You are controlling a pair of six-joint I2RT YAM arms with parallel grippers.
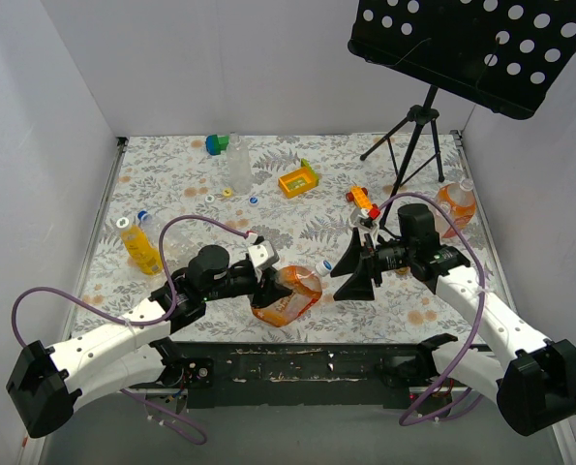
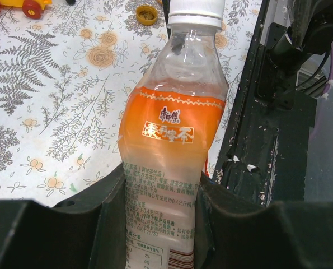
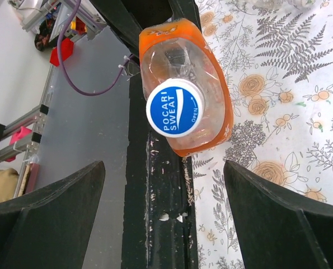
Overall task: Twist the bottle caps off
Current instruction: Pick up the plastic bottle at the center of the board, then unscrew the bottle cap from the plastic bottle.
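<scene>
Left wrist: bottle [image 2: 172, 140] btwn fingers [image 2: 48, 235]

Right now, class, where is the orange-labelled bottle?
Top view: the bottle lies front-centre, clamped in the left end effector, cap facing the open right end effector.

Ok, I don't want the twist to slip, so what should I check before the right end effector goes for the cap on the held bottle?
1. The orange-labelled bottle is clamped in the left end effector: ok.
2. The cap is on the bottle, facing the right end effector: ok.
3. The right end effector is open wider than the cap: ok.
4. The cap sits between the right fingers: not ok, it lies ahead of their tips.
5. Nothing lies between them and the cap: ok.
6. The left grip is firm enough to resist twisting: cannot tell.
</scene>
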